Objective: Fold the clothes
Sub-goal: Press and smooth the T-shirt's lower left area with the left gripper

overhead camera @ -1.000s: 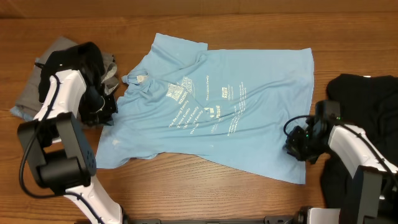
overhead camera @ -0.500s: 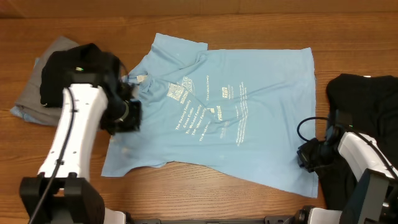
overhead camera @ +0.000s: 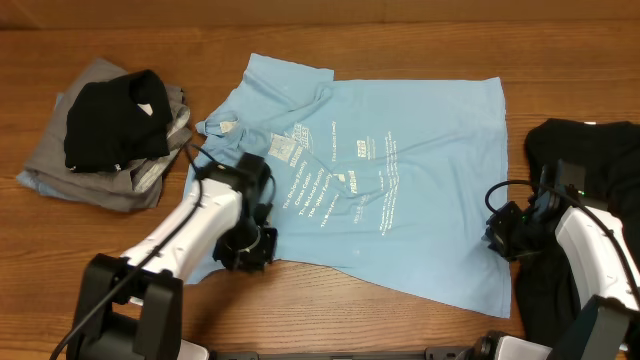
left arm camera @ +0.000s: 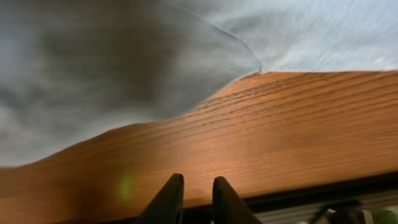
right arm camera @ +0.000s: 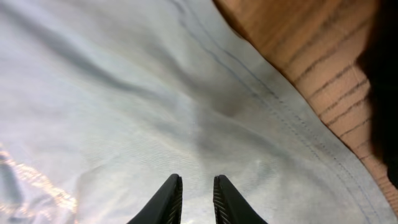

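The left end effector [overhead camera: 245, 250] sits low at the near left hem of the light blue T-shirt [overhead camera: 400, 150]. In its wrist view, the left end effector [left arm camera: 194, 190] has its fingertips [left arm camera: 169, 198] a narrow slit apart with nothing between them. They are over bare worktop [left arm camera: 261, 137], and the curved edge of the blue fabric [left arm camera: 124, 68] lies just beyond.

The right end effector [overhead camera: 503, 232] is at the shirt's right edge near its near right corner, between the blue cloth and a black garment [overhead camera: 590, 160] heaped on the right. From its own camera, the right end effector [right arm camera: 198, 190] is likewise only narrowly parted and grips nothing. Its tips hang over the blue fabric [right arm camera: 112, 93], whose stitched hem [right arm camera: 286, 112] runs diagonally. Past the hem come a strip of wood [right arm camera: 317, 68] and then the black cloth [right arm camera: 385, 99].

The blue T-shirt lies spread across the middle of the worktop [overhead camera: 400, 320], creased, with its white lettering [overhead camera: 340, 185] facing up. Its collar [overhead camera: 222, 128] points left and one sleeve [overhead camera: 285, 75] lies toward the far edge.

Farther left, apart from the blue shirt, a grey shirt [overhead camera: 60, 165] lies crumpled with a black shirt [overhead camera: 110, 125] on top of it.
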